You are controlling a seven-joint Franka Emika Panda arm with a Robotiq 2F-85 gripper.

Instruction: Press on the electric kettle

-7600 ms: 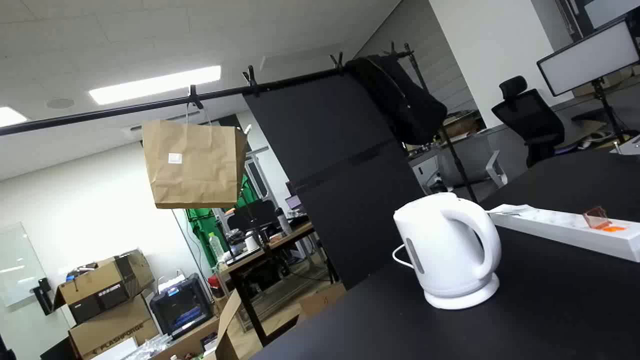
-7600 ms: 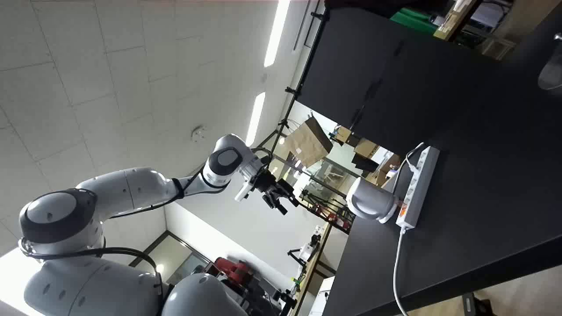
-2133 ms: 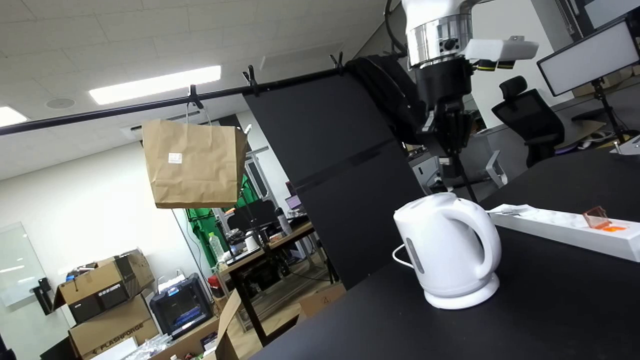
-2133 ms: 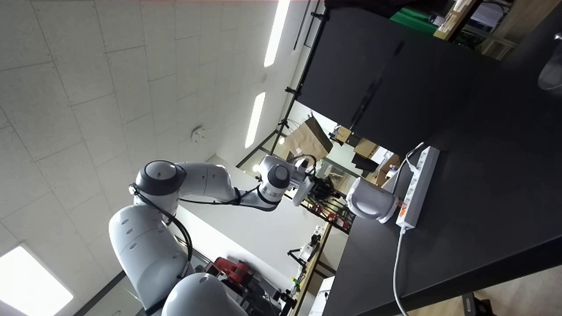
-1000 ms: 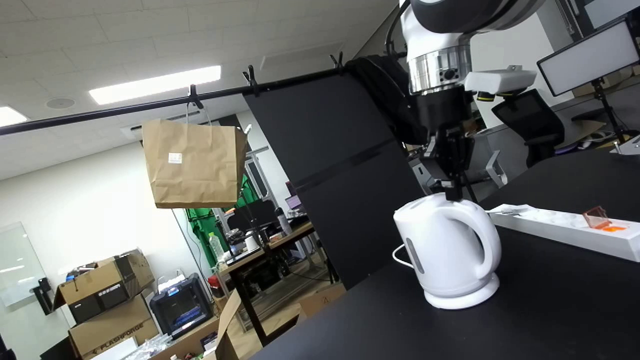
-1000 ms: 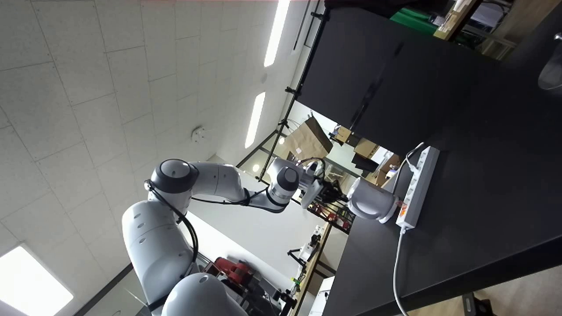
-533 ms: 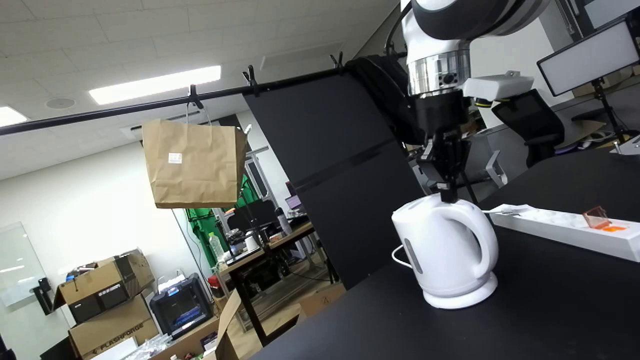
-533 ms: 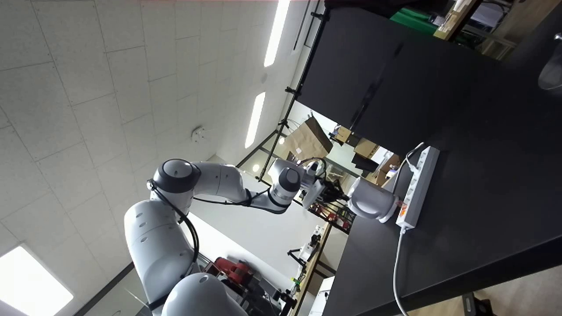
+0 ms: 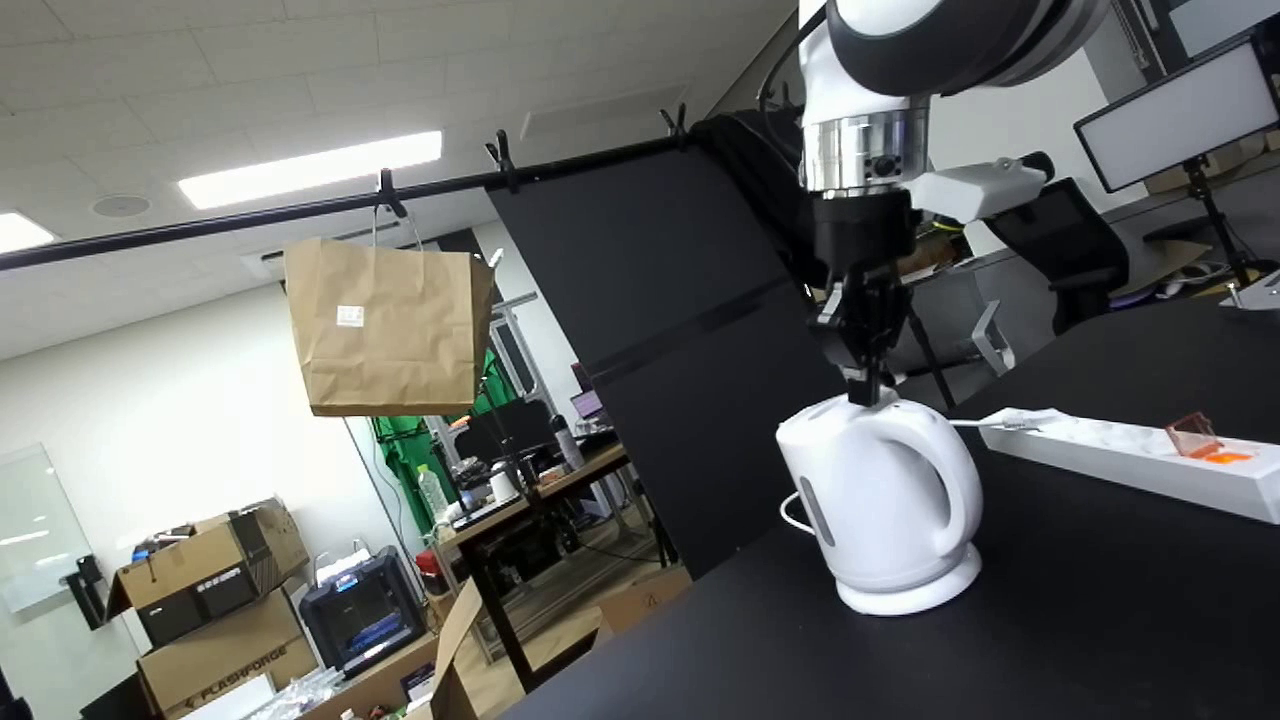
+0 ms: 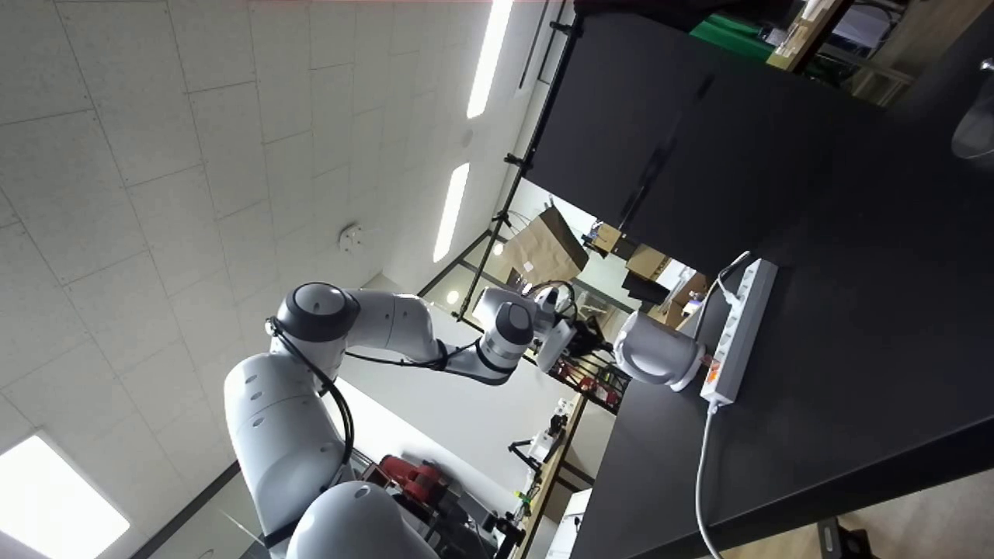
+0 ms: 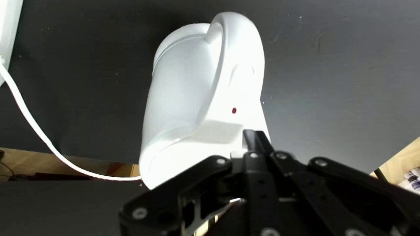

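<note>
The electric kettle (image 9: 880, 500), a rounded white jug with a loop handle, stands on its round base on the black table; both exterior views show it. My gripper (image 9: 866, 392) is shut, its fingertips down at the kettle's top close to where the handle joins, and they appear to touch it. In the wrist view the kettle (image 11: 183, 85) lies ahead of my gripper (image 11: 254, 133), whose two fingers sit together with nothing between them. A small red spot (image 11: 234, 110) marks the top of the handle. The exact contact point is partly hidden by the fingers.
A white power strip (image 9: 1130, 460) with an orange switch lies beside the kettle. The kettle's white cord (image 11: 42, 134) curves around toward it. The table's edge (image 11: 393, 154) shows in the wrist view. A black backdrop (image 10: 699, 140) hangs behind the table.
Over the last second the shut gripper has moved a little to the left in an exterior view, and the kettle has shifted slightly the same way. Before that the gripper came down onto the kettle's top.
</note>
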